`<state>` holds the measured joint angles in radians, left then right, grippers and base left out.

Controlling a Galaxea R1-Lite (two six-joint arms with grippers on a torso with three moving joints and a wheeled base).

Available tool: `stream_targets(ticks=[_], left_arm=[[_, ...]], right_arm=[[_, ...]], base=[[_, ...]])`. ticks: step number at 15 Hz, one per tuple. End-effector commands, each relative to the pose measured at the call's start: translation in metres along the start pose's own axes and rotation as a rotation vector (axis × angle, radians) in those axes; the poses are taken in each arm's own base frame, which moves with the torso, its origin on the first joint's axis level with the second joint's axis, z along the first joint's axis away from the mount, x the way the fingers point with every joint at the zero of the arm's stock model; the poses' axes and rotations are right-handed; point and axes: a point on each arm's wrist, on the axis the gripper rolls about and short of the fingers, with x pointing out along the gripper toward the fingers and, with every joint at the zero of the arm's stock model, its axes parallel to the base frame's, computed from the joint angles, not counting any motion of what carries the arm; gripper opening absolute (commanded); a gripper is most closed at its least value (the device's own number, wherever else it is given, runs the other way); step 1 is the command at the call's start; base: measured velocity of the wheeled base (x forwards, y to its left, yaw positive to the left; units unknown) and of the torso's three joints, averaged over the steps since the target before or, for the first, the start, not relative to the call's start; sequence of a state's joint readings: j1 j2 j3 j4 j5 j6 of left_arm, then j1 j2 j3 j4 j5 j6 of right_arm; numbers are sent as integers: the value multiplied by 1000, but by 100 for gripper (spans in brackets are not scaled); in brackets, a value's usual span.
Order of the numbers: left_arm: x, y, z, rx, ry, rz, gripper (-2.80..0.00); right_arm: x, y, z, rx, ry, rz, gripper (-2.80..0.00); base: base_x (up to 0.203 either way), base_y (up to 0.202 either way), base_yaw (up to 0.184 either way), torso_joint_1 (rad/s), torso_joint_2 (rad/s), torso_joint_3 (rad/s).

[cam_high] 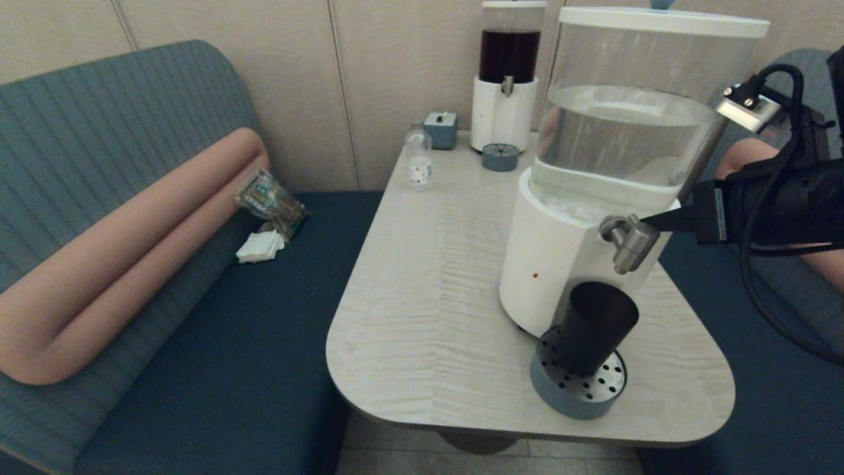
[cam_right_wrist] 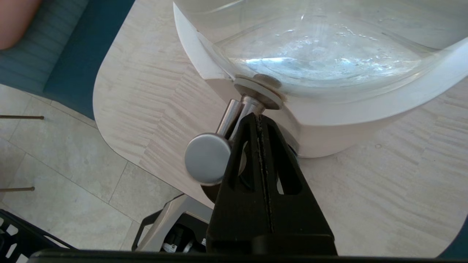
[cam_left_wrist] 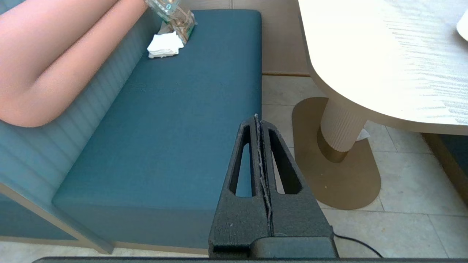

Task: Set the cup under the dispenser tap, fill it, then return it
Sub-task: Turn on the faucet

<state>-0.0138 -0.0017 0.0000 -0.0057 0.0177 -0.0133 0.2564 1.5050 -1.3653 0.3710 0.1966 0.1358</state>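
Observation:
The black cup (cam_high: 593, 333) stands on the round perforated drip tray (cam_high: 580, 392), directly below the steel dispenser tap (cam_high: 630, 241) of the big white-based dispenser (cam_high: 620, 152), whose tank holds clear water. My right gripper (cam_high: 649, 221) comes in from the right, shut, with its tips against the tap's stem. In the right wrist view the shut gripper (cam_right_wrist: 259, 117) touches the tap (cam_right_wrist: 208, 159) beside its round knob, and the cup is almost wholly hidden behind them. My left gripper (cam_left_wrist: 257, 118) is shut on nothing, parked low beside the table over the bench edge and floor.
A small clear bottle (cam_high: 418, 158), a teal box (cam_high: 441, 128), the dark-liquid dispenser (cam_high: 508, 72) and its small tray (cam_high: 500, 157) stand at the table's far end. A snack packet (cam_high: 270, 198) and napkin (cam_high: 259, 245) lie on the blue bench at left.

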Motion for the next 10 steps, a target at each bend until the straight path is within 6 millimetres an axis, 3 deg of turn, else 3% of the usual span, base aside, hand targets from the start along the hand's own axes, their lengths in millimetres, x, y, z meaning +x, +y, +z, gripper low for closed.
stream_targets(ticks=[1,10], left_arm=[[0,0,0,0,1,1,-280],[0,0,0,0,1,1,-280]], right_arm=[[4,0,0,-1,5,5,-280],[9,3,2,-12,-22,42,-280]], base=[[0,0,0,0,0,0],[0,0,0,0,0,0]])
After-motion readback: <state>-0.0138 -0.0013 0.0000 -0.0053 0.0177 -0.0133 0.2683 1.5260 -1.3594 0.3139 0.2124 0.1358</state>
